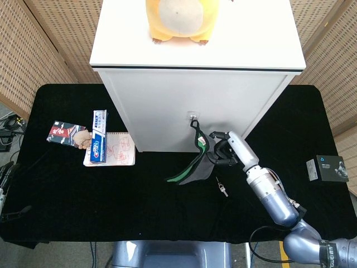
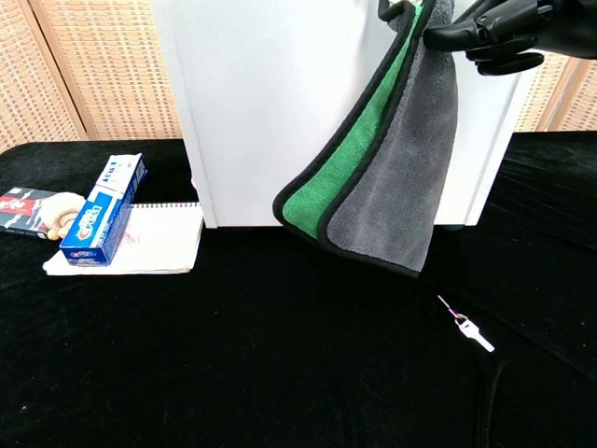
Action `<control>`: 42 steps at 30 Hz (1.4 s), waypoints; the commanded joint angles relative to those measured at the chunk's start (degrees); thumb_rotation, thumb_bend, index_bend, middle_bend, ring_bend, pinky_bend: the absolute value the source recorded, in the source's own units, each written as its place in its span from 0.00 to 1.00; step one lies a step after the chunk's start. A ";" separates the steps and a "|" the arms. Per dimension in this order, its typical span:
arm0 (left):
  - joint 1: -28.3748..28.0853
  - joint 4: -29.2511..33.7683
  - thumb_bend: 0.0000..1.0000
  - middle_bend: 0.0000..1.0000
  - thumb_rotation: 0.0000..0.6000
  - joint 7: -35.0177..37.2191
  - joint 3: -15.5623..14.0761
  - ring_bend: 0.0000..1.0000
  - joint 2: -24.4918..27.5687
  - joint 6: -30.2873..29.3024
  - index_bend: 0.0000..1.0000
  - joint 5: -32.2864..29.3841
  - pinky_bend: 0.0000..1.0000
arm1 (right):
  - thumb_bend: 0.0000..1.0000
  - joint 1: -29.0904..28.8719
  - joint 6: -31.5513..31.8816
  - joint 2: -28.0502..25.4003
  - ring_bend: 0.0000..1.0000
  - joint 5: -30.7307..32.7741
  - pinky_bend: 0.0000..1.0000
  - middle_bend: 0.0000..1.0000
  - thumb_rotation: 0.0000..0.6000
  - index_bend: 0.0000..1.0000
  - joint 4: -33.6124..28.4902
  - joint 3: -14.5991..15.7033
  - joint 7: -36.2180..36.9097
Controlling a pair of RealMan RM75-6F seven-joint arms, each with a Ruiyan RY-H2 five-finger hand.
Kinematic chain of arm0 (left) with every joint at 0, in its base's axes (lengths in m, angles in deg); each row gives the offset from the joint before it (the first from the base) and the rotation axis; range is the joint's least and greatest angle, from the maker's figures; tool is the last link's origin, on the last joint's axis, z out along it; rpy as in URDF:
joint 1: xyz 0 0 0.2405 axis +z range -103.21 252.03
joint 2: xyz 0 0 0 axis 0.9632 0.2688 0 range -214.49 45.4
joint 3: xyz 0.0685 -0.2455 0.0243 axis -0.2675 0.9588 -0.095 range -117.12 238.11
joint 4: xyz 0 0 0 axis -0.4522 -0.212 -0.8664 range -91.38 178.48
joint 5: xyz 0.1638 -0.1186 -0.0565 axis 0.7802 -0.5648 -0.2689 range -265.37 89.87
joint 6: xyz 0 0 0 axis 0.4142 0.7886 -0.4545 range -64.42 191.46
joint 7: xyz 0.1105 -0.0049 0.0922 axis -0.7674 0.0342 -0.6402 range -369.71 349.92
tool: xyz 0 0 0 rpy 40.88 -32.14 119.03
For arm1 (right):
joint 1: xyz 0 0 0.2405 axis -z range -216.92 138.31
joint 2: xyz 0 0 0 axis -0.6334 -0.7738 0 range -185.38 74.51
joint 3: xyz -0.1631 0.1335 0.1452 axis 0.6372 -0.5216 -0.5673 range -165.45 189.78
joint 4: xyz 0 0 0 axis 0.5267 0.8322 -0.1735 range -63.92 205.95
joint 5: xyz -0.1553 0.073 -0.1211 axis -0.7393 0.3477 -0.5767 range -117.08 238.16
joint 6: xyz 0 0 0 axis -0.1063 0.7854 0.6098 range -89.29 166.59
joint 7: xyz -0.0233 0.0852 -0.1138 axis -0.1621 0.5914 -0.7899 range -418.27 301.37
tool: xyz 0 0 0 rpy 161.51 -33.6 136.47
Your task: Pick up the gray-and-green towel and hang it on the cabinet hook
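Observation:
The gray-and-green towel [image 2: 392, 177] hangs in the air in front of the white cabinet [image 1: 167, 106], its lower edge just above the black table. My right hand [image 1: 223, 151] grips its top edge, and the towel's black loop [image 1: 195, 129] stands up just below the small metal hook [image 1: 192, 116] on the cabinet's front. Whether the loop touches the hook cannot be told. In the chest view the right hand [image 2: 499, 28] shows at the top right with the towel pinched under its fingers. My left hand shows at the far left edge of the head view.
A small key [image 2: 466, 325] lies on the black table [image 1: 67, 190] below the towel. A blue toothpaste box [image 1: 99, 135], a notepad [image 1: 114, 151] and a snack packet [image 1: 64, 134] lie at the left. A yellow plush toy [image 1: 178, 19] sits on the cabinet top. A black box [image 1: 329, 168] lies far right.

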 commanded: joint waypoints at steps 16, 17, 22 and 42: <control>0.03 0.04 0.00 0.00 1.00 -0.19 0.04 0.00 -0.08 -0.14 0.00 -0.02 0.00 | 0.69 -0.32 -1.12 0.31 1.00 -0.57 1.00 1.00 1.00 0.80 1.36 1.37 -0.03; 0.03 0.04 0.00 0.00 1.00 -0.17 0.04 0.00 -0.08 -0.13 0.00 -0.03 0.00 | 0.68 -0.37 -1.11 0.39 1.00 -0.55 1.00 1.00 1.00 0.80 1.42 1.48 -0.23; -0.02 0.01 0.00 0.00 1.00 -0.17 0.03 0.00 -0.07 -0.01 0.00 -0.05 0.00 | 0.41 -0.47 -0.49 1.06 1.00 -0.07 1.00 1.00 1.00 0.58 1.53 1.89 -1.13; 0.30 0.24 0.00 0.00 1.00 0.89 -0.13 0.00 0.40 -0.73 0.00 0.70 0.00 | 0.12 4.58 2.87 -4.88 1.00 -10.83 1.00 1.00 1.00 0.23 0.64 3.13 1.56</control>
